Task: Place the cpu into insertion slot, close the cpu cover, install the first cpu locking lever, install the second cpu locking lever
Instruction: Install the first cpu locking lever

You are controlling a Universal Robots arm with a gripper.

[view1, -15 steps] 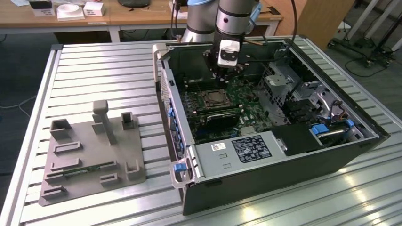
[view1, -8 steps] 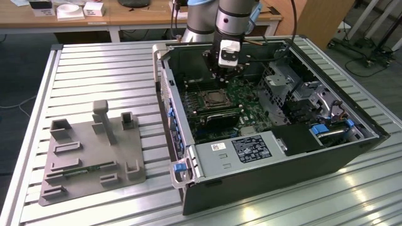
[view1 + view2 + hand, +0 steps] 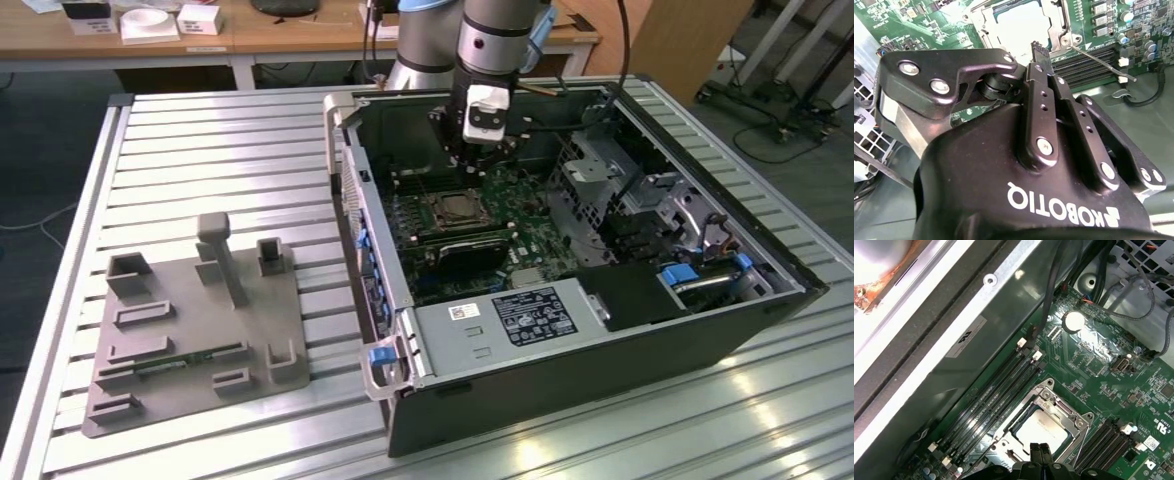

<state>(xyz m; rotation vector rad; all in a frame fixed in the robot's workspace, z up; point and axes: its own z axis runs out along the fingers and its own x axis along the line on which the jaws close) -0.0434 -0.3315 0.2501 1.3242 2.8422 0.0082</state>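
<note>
Two fingertips of the gripper point(image 3: 1039, 449) meet, gripping nothing, over the cpu point(image 3: 1043, 431) seated in the insertion slot point(image 3: 433, 210), framed by the cpu cover point(image 3: 1070, 416). Hazard: closed tips could slip off the thin locking lever point(image 3: 1099, 62) and gouge the board point(image 3: 1094, 360)

First wrist view: cpu point(image 3: 1041, 432) near edge hidden behind end effector point(image 3: 1040, 447) tips. Second wrist view – cpu top glared white & cut off at edge; end effector body blocks most of green board point(image 3: 914, 17). Exterior view – insertion slot point(image 3: 461, 207) too small to tell detail
</note>
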